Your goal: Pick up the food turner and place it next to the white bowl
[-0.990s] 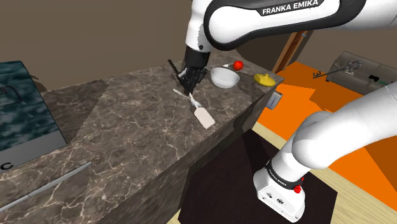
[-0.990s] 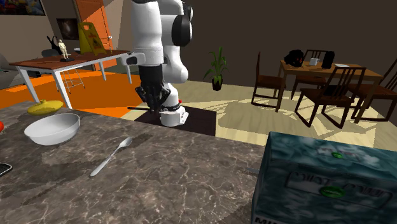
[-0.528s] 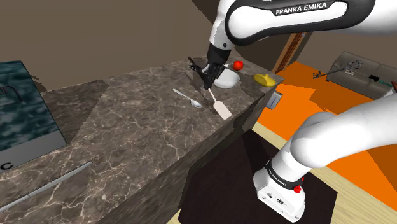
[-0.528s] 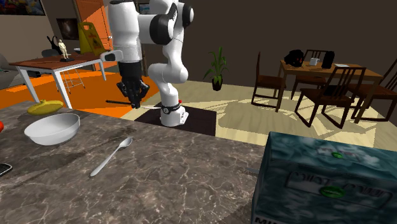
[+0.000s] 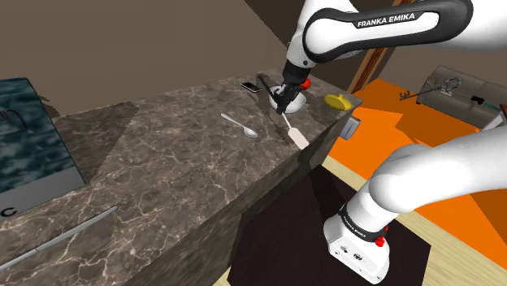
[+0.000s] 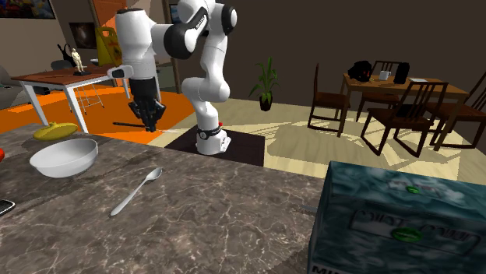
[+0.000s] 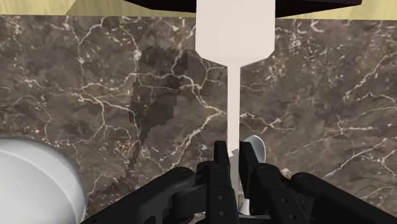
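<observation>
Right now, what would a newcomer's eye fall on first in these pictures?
The black gripper holds the pale food turner by its handle above the edge of the dark veined counter, close to the white bowl. A spoon lies on the counter, and a big teal box looms at the second exterior view's lower right.

Dark veined marble counter [image 5: 162,154], polished, matt cream food turner [image 7: 234,25], smooth white bowl [image 6: 62,159], grey metal spoon [image 6: 136,191]

Pale food turner [image 5: 296,134] clasped by tool [image 7: 236,168], above counter [image 5: 179,154] edge, blade level; white bowl [image 6: 64,156] upright just beside
</observation>
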Controlling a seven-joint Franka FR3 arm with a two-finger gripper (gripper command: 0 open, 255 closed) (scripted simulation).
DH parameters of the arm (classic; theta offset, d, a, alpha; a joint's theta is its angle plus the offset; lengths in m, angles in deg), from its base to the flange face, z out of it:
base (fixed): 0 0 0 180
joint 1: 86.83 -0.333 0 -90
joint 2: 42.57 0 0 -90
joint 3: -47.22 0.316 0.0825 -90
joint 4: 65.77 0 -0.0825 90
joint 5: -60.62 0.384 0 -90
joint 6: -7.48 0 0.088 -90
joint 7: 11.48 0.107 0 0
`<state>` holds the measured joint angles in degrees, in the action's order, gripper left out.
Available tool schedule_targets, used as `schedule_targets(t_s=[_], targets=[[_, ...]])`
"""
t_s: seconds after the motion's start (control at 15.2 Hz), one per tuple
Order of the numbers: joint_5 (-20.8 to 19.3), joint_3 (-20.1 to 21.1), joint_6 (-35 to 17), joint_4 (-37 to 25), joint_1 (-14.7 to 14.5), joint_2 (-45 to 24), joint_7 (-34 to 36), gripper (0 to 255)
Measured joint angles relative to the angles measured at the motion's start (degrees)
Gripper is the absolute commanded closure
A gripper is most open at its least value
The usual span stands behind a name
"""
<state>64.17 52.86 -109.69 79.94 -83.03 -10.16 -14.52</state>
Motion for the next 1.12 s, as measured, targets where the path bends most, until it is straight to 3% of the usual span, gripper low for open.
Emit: schedule_targets(t_s=[1.12], targets=[[0.28, 0.59, -15.45, 9.15, 0.03, -6.32, -0.21, 255]])
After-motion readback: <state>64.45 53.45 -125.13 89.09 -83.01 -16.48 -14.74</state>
